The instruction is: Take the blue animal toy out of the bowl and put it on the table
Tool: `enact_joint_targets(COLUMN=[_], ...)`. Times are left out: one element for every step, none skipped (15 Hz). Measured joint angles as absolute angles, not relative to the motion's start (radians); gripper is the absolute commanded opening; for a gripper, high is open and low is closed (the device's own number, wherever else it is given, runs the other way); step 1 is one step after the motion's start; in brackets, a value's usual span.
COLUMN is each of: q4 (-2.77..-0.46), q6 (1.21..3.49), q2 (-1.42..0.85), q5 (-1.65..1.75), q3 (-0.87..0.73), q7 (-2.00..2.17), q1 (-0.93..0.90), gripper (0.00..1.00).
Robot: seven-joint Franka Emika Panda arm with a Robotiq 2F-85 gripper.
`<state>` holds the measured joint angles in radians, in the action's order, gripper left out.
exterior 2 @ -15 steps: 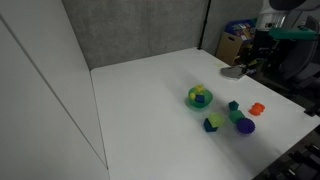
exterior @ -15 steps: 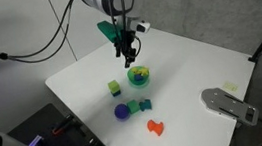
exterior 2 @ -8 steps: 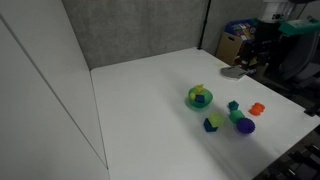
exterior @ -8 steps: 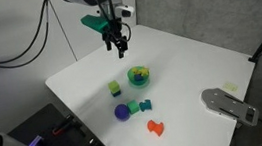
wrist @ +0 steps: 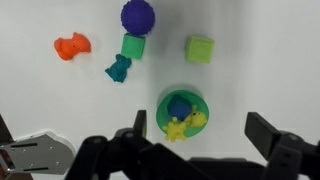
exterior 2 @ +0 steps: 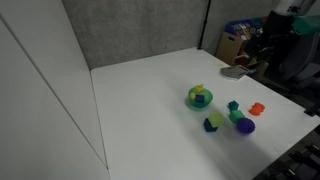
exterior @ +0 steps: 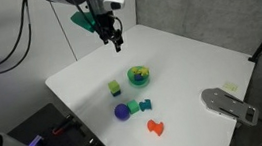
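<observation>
The teal-blue blocky animal toy (wrist: 119, 68) lies on the white table (wrist: 265, 60), outside the green bowl (wrist: 163, 100). It sits next to a green cube (wrist: 133, 46). It also shows in both exterior views (exterior: 145, 105) (exterior 2: 233, 105). The bowl (exterior: 139, 78) (exterior 2: 199, 99) holds a darker blue block (wrist: 179, 106) and yellow toys (wrist: 190, 122). My gripper (wrist: 202, 135) is open and empty, high above the bowl. In an exterior view it (exterior: 115, 43) hangs over the table's far side, well apart from the toys.
A purple ball (exterior: 122, 111), a light green cube (exterior: 115, 87) and an orange-red toy (exterior: 156, 128) lie on the table near the bowl. A grey flat object (exterior: 231, 104) sits at one table corner. Cables hang behind the arm.
My gripper has risen and moved back from above the bowl toward the table's far side. It stayed open and empty. No toy has moved.
</observation>
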<state>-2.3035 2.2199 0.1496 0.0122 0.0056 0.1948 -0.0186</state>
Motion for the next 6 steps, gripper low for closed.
enact_joint_targets(q4=[-2.314,-2.321,-2.324,-2.328,-2.329,-2.329], q6=[2.219,2.213,2.205,2.198,2.198,2.199], q2=[0.157,0.160,0.160,0.160,0.159,0.158], q5=[-0.005,-0.023,-0.037,-0.046,-0.047,-0.047], q3=[0.006,0.006,0.005,0.005,0.005,0.006], q7=[0.195,0.195,0.195,0.195,0.195,0.195], q1=[-0.019,-0.019,-0.018,-0.018,-0.018,-0.018], gripper=[1.00,1.00,1.00,1.00,1.00,1.00])
